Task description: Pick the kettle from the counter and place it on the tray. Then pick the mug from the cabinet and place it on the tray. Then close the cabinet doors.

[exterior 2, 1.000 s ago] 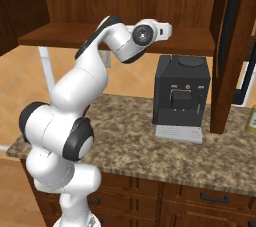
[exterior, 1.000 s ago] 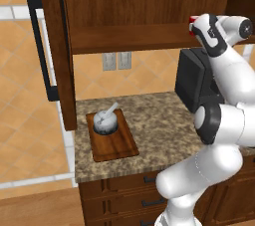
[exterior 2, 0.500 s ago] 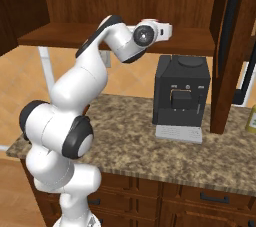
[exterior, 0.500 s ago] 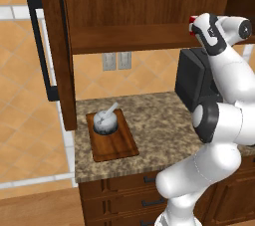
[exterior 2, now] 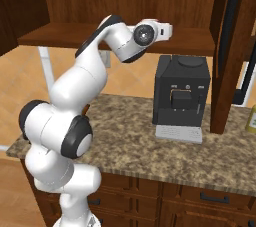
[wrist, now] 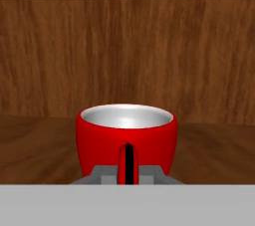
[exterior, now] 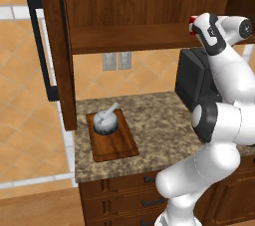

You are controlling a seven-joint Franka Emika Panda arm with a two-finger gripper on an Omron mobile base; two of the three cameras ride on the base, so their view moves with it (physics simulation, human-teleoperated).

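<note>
The red mug (wrist: 127,138) with its white inside stands on the cabinet (exterior: 129,1) shelf, its handle turned toward the hand. My gripper (wrist: 128,176) is shut on that handle, a grey fingertip on either side of it. In the left base view the gripper (exterior: 195,24) reaches into the cabinet's right end, where a sliver of the mug (exterior: 191,19) shows. The silvery kettle (exterior: 106,122) sits on the far half of the reddish-brown tray (exterior: 117,145), at the left end of the granite counter (exterior: 159,118). Both cabinet doors stand open: the left one (exterior: 54,51) and the right one (exterior 2: 226,56).
A big black coffee machine (exterior 2: 179,93) stands on the counter right under the shelf and my hand. The shelf's front edge (exterior 2: 65,37) runs just below the wrist. A yellowish bottle (exterior 2: 251,120) sits at the far right, with drawers (exterior: 149,202) below.
The jaws have closed from wide open onto the mug's handle. The arm and the mug have hardly moved; kettle and tray are unchanged.
</note>
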